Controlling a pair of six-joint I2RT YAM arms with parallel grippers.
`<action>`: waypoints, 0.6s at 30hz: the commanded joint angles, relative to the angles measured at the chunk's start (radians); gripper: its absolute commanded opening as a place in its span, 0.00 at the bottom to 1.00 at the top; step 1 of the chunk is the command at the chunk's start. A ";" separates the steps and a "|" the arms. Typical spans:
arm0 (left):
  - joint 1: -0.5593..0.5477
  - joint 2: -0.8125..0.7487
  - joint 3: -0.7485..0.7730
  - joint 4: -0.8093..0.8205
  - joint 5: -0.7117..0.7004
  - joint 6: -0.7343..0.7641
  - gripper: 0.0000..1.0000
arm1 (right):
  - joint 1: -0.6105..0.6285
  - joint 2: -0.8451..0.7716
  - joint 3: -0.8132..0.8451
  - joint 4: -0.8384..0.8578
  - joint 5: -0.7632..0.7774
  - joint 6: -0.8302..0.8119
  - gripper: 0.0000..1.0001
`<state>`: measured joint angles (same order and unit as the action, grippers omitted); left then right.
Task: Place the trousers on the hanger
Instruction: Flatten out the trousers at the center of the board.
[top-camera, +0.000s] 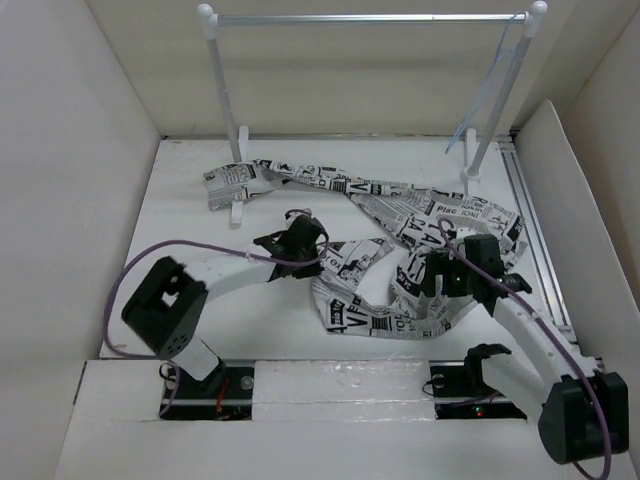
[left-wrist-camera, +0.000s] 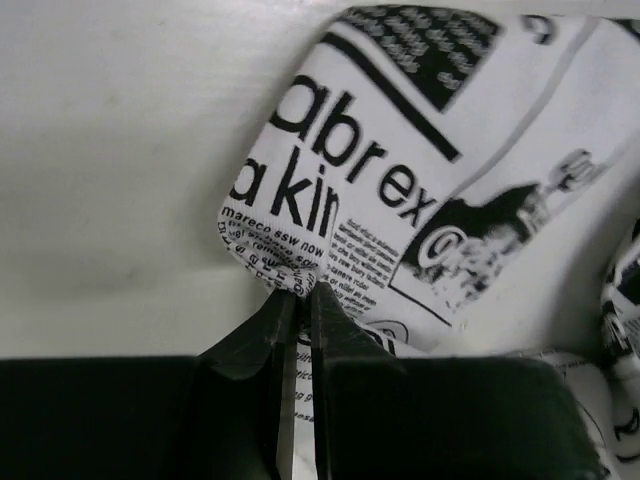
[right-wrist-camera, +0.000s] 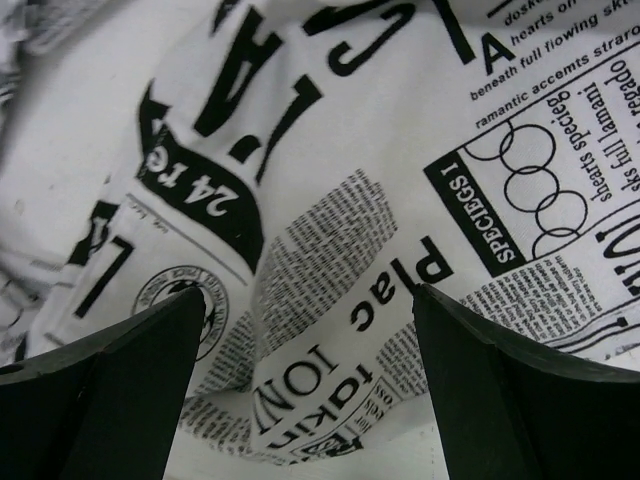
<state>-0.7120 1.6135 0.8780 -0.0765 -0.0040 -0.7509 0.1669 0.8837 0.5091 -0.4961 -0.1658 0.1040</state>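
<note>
The trousers (top-camera: 400, 215), white cloth with black newspaper print, lie crumpled across the middle of the table, from the left rack post to the right side and down toward the front. The pale-blue hanger (top-camera: 492, 85) hangs from the right end of the rack's crossbar, away from both grippers. My left gripper (top-camera: 305, 238) is shut on a folded corner of the trousers (left-wrist-camera: 400, 170), and its fingertips (left-wrist-camera: 318, 305) pinch the cloth edge. My right gripper (top-camera: 440, 272) is open low over the trousers (right-wrist-camera: 330, 200), with a fingertip (right-wrist-camera: 170, 330) on each side and cloth between them.
A white two-post rack with a metal crossbar (top-camera: 370, 18) stands at the back, its post feet (top-camera: 237, 210) on the table. White walls enclose the table on the left, back and right. A metal rail (top-camera: 535, 230) runs along the right edge.
</note>
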 joint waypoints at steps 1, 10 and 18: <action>-0.084 -0.283 0.090 -0.303 -0.243 -0.031 0.00 | -0.050 0.086 -0.003 0.115 -0.029 0.020 0.90; -0.509 -0.439 0.685 -0.989 -0.683 -0.398 0.00 | -0.083 0.245 0.037 0.185 -0.098 -0.019 0.90; -0.313 -0.219 0.707 -0.955 -0.665 -0.214 0.00 | -0.130 0.261 0.111 0.128 -0.101 -0.066 1.00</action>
<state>-1.1023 1.3239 1.6878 -0.9821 -0.6090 -1.0119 0.0547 1.1679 0.5514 -0.3626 -0.2687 0.0776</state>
